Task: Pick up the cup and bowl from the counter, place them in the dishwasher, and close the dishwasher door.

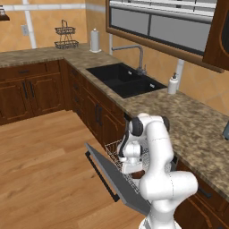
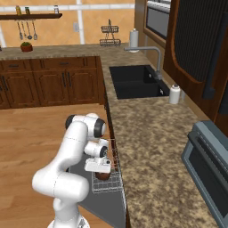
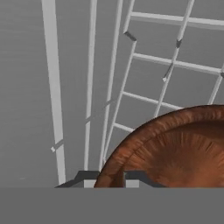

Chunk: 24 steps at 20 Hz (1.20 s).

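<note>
Bowl (image 3: pixel 175 148) amid white rack wires (image 3: pixel 116 83), gripper (image 3: pixel 110 178) astride rim.

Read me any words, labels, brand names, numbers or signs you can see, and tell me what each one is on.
None: no view shows readable text.
White soap dispenser bottle: no label visible.
Grey microwave: no brand or numbers visible.
Dark reddish-brown bowl: unmarked.
Grey dishwasher door: no markings visible.
</note>
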{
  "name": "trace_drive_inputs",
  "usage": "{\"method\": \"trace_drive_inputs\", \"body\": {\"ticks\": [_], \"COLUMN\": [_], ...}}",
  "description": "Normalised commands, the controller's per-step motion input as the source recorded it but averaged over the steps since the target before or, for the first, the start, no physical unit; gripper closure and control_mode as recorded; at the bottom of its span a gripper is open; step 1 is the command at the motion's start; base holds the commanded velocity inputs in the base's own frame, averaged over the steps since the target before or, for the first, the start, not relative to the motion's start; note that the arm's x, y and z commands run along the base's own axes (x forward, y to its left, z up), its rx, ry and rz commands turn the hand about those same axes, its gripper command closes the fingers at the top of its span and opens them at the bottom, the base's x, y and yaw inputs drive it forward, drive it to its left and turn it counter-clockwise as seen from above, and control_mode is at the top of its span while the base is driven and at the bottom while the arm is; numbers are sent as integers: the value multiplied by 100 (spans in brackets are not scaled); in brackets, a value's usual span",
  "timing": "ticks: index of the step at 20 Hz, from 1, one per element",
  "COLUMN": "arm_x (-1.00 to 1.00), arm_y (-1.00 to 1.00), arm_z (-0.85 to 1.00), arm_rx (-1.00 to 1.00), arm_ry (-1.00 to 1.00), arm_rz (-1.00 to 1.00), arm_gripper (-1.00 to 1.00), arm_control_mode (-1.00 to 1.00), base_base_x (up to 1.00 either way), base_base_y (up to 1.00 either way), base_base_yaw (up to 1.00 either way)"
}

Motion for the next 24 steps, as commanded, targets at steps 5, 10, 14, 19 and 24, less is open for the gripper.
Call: {"method": "trace_drive_inputs", "body": {"ticks": [5,10,14,19,24], "arm_x": [-3,22,5,-15,-16], "arm_y": [13,-1,1,26,8], "arm_z": [-7,-38,-23,10,33], "arm_rx": [3,3,3,1,0], "arm_ry": [10,11,8,1,0], "arm_rz": [9,9,10,4,0], "arm_gripper": [100,-100,-100,-100,-100], "arm_control_mode": [-100,-100,-100,-100,-100], "base_base_x": [0,0,0,0,0], "base_base_y": [0,0,0,0,0], "base_base_yaw": [0,0,0,0,0]}}
